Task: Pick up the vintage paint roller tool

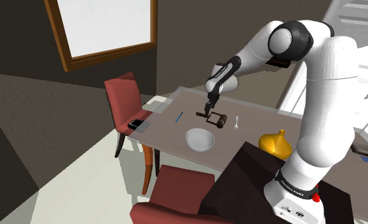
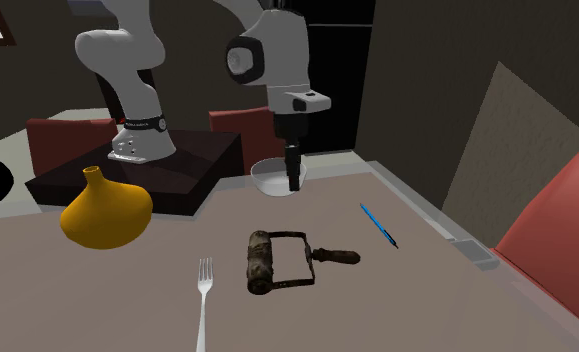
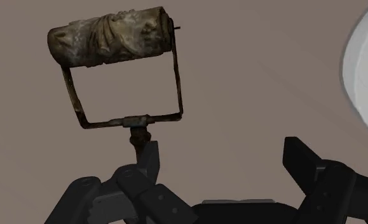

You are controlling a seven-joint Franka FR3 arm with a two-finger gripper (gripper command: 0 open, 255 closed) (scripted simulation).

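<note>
The paint roller lies flat on the brown table. It has a worn, mottled brown cylinder, a rusty wire frame and a dark handle. My black gripper hangs open just above the handle end, also seen at gripper and gripper. In the wrist view the handle runs down beside the left finger and passes out of sight behind it. The right finger stands well apart, and nothing is clasped.
A white bowl sits close to the roller, with a blue pen, a fork and a yellow vase also on the table. Red chairs stand along the table's edge. The dark stand is behind the vase.
</note>
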